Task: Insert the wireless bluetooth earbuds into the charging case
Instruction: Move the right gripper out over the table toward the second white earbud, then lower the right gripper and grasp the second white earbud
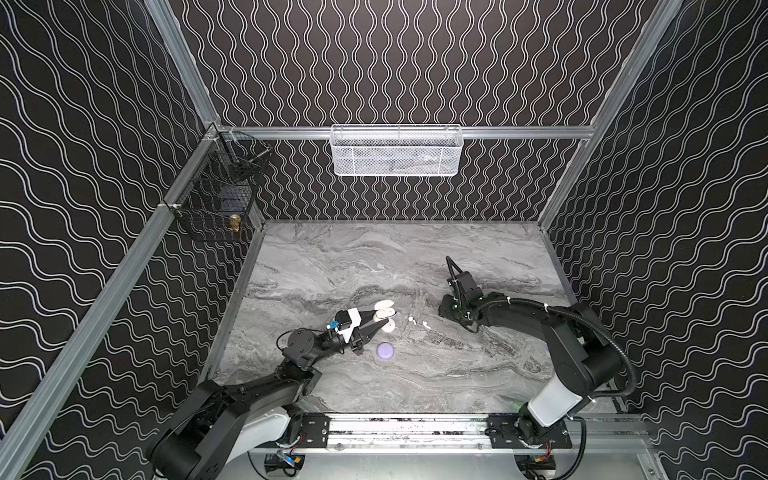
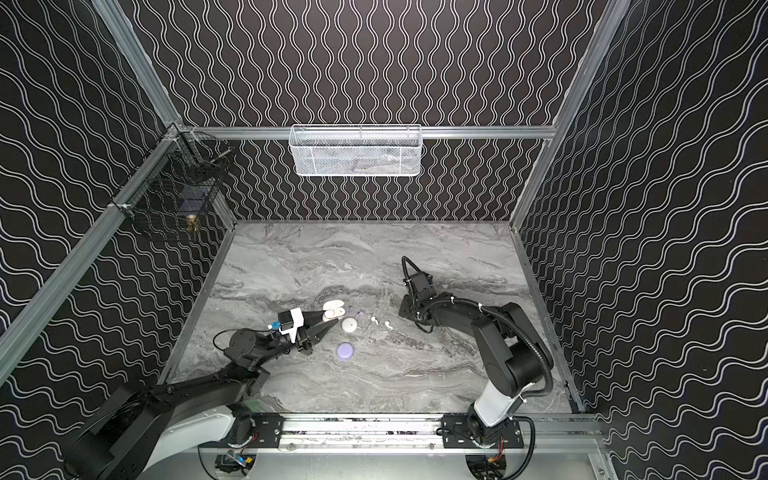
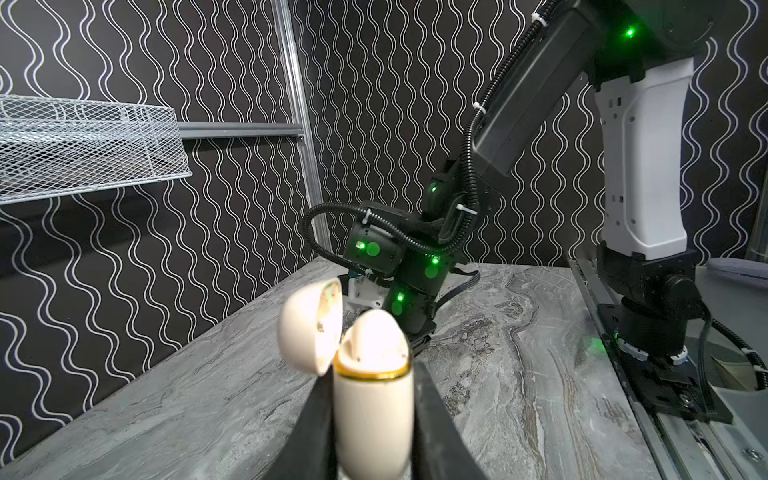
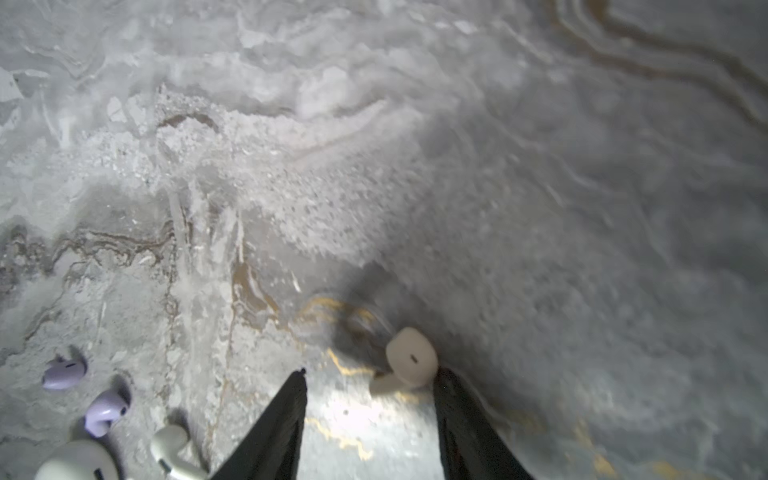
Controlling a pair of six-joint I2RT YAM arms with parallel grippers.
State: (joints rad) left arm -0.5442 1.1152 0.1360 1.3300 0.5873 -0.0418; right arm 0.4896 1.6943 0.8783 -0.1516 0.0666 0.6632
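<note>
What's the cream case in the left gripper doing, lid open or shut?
Open. The left gripper clamps the cream case by its body, and the lid stands hinged back, clear of the mouth.

A white mesh basket [image 1: 397, 150] hangs at the top middle in both top views. A black wire basket [image 1: 216, 195] hangs at the left, with a small gold thing [image 1: 235, 225] inside. The gray marble table [image 1: 374, 257] lies below.

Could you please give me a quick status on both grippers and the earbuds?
Left gripper shut on open cream case. Right gripper open, cream earbud on table beside one finger. Lavender earbuds lie aside.
</note>
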